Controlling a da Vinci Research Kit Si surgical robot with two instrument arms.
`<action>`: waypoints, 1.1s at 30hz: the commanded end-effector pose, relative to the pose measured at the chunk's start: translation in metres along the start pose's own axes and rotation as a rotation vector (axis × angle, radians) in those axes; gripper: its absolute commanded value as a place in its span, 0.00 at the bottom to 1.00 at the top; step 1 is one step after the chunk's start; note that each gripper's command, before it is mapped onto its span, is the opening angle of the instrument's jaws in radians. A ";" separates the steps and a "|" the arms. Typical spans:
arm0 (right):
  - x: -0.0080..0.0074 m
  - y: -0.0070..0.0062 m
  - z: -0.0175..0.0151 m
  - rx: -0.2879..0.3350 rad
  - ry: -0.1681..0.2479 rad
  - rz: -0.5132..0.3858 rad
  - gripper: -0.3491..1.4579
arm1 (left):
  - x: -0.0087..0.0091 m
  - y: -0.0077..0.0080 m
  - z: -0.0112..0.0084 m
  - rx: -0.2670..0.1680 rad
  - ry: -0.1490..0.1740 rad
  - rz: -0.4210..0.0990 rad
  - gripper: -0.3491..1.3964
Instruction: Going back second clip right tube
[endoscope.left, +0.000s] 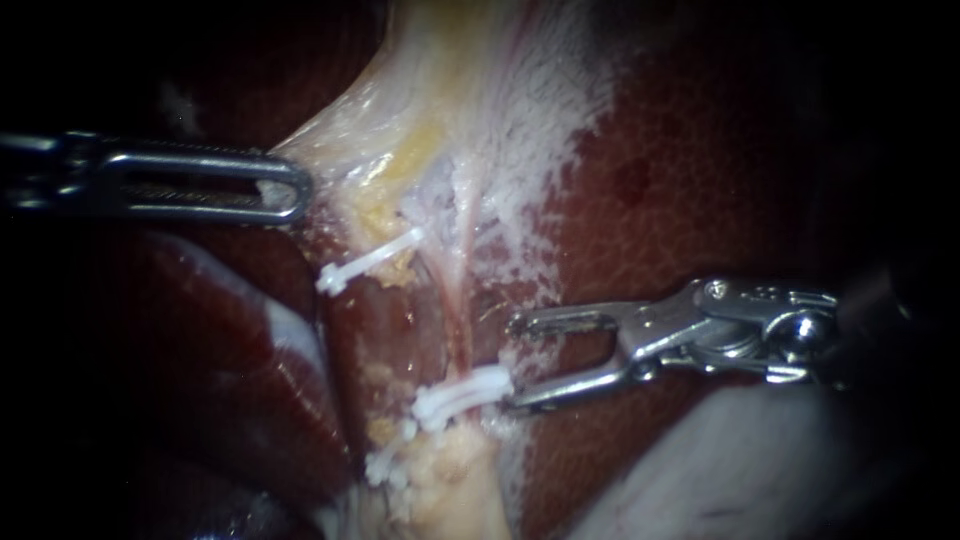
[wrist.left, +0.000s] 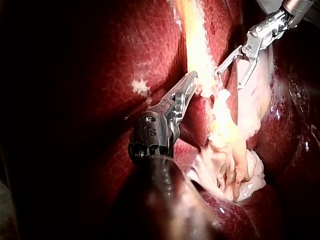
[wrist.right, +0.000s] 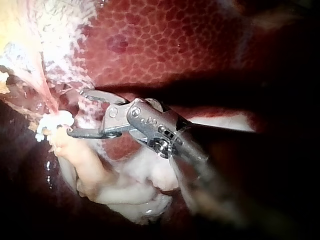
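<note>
A thin pink tube (endoscope.left: 458, 300) runs down the dissected bed between the liver lobes. Across its lower end lies a white clip (endoscope.left: 462, 393), also seen as a white clip (wrist.right: 52, 122) in the right wrist view. My right instrument (endoscope.left: 513, 362) comes in from the right with its jaws open and empty, the lower tip just beside that clip. Another white clip (endoscope.left: 368, 262) sits higher and to the left, and a third clip (endoscope.left: 390, 462) lies lower down. My left instrument (endoscope.left: 288, 187) is shut on the edge of the pale gallbladder tissue (endoscope.left: 330, 130), holding it taut.
Dark red liver (endoscope.left: 720, 180) lies to the right and a glossy lobe (endoscope.left: 250, 360) to the left. Yellow fat (endoscope.left: 440, 480) lies on the upper bed. In the left wrist view my right instrument (wrist.left: 229, 80) stands open ahead of my left instrument (wrist.left: 191, 82).
</note>
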 end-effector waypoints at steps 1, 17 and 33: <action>0.0001 -0.0001 -0.0005 -0.003 0.001 -0.010 0.52 | 0.0001 0.0000 0.0001 -0.001 0.000 0.000 0.00; 0.0016 -0.0013 -0.0043 -0.028 0.012 -0.121 0.52 | 0.0002 0.0001 0.0003 -0.001 -0.001 0.001 0.00; 0.0016 -0.0016 -0.0050 -0.027 0.012 -0.142 0.52 | 0.0010 0.0024 0.0015 -0.005 0.006 0.008 0.00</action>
